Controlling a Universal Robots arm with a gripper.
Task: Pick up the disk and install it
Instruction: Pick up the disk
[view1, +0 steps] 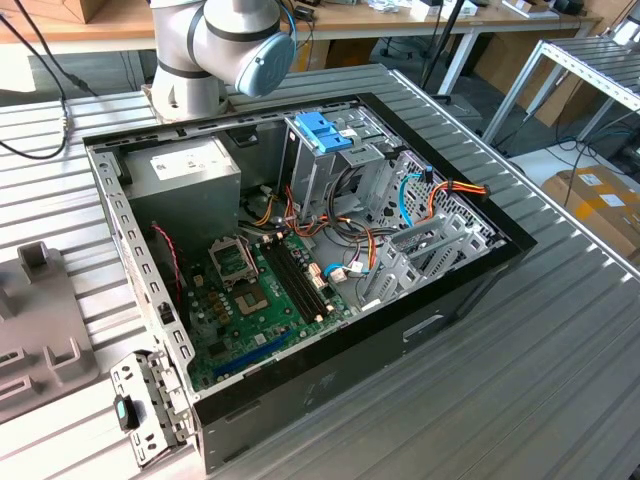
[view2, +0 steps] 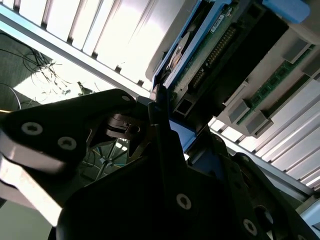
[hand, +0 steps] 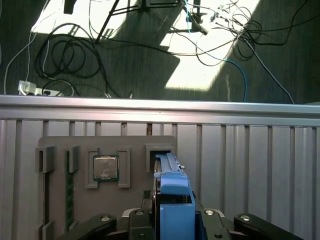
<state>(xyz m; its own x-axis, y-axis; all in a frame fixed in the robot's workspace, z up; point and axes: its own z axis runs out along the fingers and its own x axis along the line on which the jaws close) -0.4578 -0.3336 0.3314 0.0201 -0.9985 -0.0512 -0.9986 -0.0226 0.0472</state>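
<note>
Gripping the disk (hand: 169, 170) edge-on in the hand (hand: 173, 215) (blue rail squeezed between both fingers). Standing at a slot of the grey holder (hand: 107, 145) on the tabletop (hand: 250, 165).

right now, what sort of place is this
Probably a robotics lab or workshop for computer assembly: an open desktop PC case on a ribbed metal workbench, a robot arm mounted beside it, cables loose on the floor.

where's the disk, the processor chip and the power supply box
disk (hand: 174, 186), first wrist view, blue carrier rail
processor chip (hand: 106, 167), first wrist view, metal lid
power supply box (view1: 185, 170), exterior view, top face
</note>
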